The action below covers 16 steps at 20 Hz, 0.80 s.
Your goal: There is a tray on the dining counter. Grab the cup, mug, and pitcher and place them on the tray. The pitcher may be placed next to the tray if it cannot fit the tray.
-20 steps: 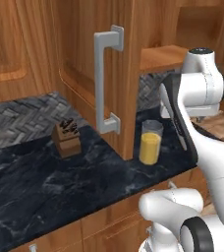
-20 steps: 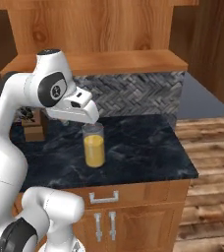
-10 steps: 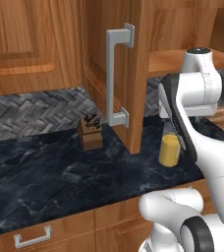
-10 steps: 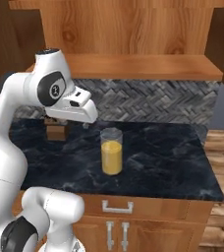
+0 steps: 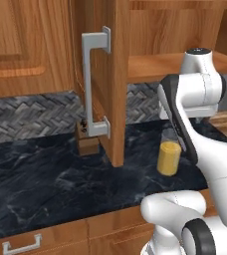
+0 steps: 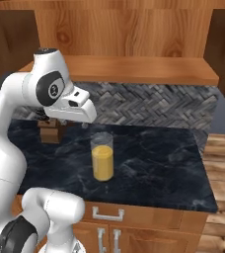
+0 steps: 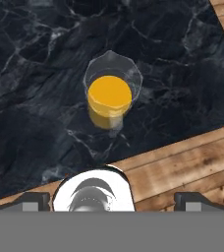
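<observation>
The pitcher [image 5: 169, 157] [image 6: 102, 158], a clear glass cylinder of orange-yellow liquid, stands upright on a black marbled counter [image 6: 154, 163]. My gripper [image 6: 83, 124] hangs above and in front of it, apart from it. In the hand view the pitcher [image 7: 110, 96] lies straight ahead, seen from above. The gripper [image 7: 113, 201] is open there, its fingertips [image 7: 35, 200] wide apart with nothing between them. The tray, the cup and the mug are out of view.
A small brown block [image 5: 87, 140] [image 6: 50, 132] stands at the back by the herringbone wall. A cabinet door [image 5: 116, 84] with a grey handle [image 5: 94, 84] juts over the counter left of the pitcher. A wooden shelf [image 6: 134, 69] runs above. Wooden floor [image 6: 224, 197] lies beyond the counter's right end.
The whole picture has shifted in both base views, so the base has driven along the counter. The arm's pose looks the same and the gripper stays open. The pitcher has not moved.
</observation>
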{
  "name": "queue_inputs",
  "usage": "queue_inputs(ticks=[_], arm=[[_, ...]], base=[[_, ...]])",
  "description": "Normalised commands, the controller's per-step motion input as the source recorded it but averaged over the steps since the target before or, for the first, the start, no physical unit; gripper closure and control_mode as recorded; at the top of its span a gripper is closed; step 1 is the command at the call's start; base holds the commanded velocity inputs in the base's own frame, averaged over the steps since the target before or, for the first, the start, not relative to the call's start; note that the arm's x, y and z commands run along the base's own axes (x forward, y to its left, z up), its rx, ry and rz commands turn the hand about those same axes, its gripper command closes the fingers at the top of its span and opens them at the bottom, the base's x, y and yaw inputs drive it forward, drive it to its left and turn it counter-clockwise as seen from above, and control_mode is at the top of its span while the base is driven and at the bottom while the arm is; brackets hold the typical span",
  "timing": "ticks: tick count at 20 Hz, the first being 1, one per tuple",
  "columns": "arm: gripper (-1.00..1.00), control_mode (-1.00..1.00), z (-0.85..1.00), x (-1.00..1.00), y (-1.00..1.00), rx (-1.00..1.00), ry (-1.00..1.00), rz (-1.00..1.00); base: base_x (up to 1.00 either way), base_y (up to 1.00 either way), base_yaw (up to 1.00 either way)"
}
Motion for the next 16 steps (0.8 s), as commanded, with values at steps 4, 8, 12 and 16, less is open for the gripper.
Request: queue_inputs(ticks=[4,8,12,16], arm=[[-1.00,1.00,0.00,0.00,0.00,0.00,0.00,0.00],[-1.00,-1.00,-0.27,0.00,0.00,0.00,0.00,0.00],[-1.00,-1.00,-0.55,0.00,0.00,0.02,0.07,0.00],[-1.00,-1.00,-0.59,0.00,0.00,0.09,0.13,0.00]], base=[[0.16,-0.41,0.02],[0.00,-0.09,0.00],[0.00,0.00,0.00],[0.00,0.00,0.00]])
